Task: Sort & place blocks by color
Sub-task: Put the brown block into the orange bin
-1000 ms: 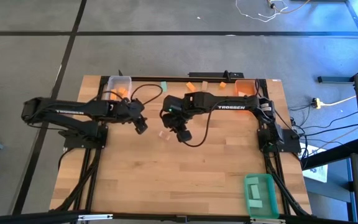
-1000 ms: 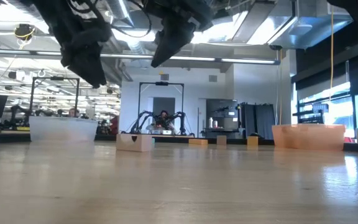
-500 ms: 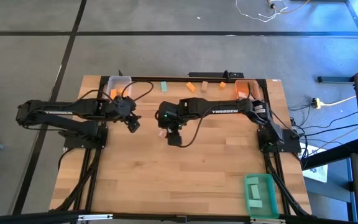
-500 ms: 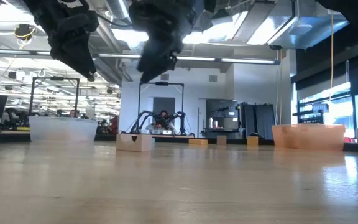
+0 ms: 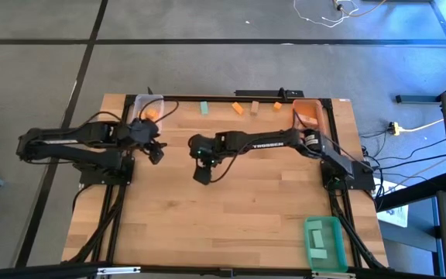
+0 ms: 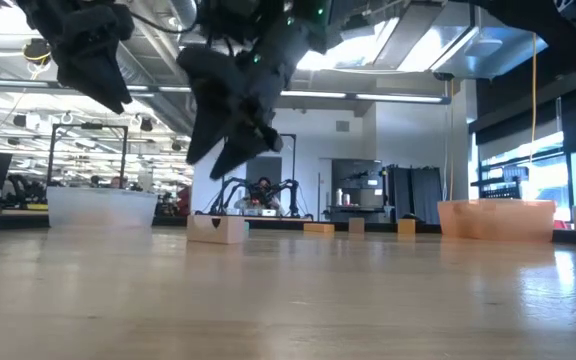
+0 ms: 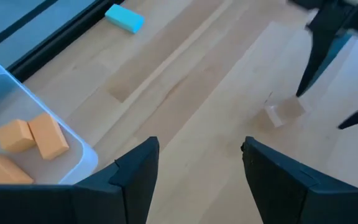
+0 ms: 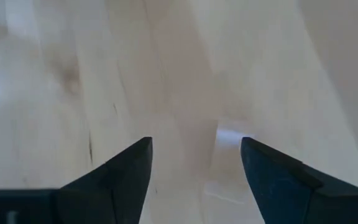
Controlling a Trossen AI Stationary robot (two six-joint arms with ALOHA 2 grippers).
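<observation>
A pale wood block [image 7: 284,113] lies flat on the table, also seen as block [image 6: 218,228] in the low view. My right gripper [image 8: 194,144] hangs open just above it, pointing steeply down, with the faint pale block [image 8: 224,163] below its fingertips; in the high view the right gripper [image 5: 200,172] hides the block. My left gripper [image 7: 197,168] is open with nothing between its fingers and hangs high beside the clear bin [image 5: 147,107], showing as left gripper [image 5: 155,153] from above. The bin holds orange blocks [image 7: 33,135].
Along the far edge lie a teal block [image 5: 204,108], an orange block [image 5: 238,108], a wood block [image 5: 255,106] and another orange block [image 5: 276,106]. An orange bin [image 5: 308,113] stands far right, a green bin [image 5: 324,242] near right. Bare tabletop [image 5: 246,209] spreads between.
My right gripper has gone down and toward the table's left and near edges, rolling about its own axis, and now hangs over the pale block. My left gripper has drawn back toward the left edge and risen. The pale block has stayed where it was.
</observation>
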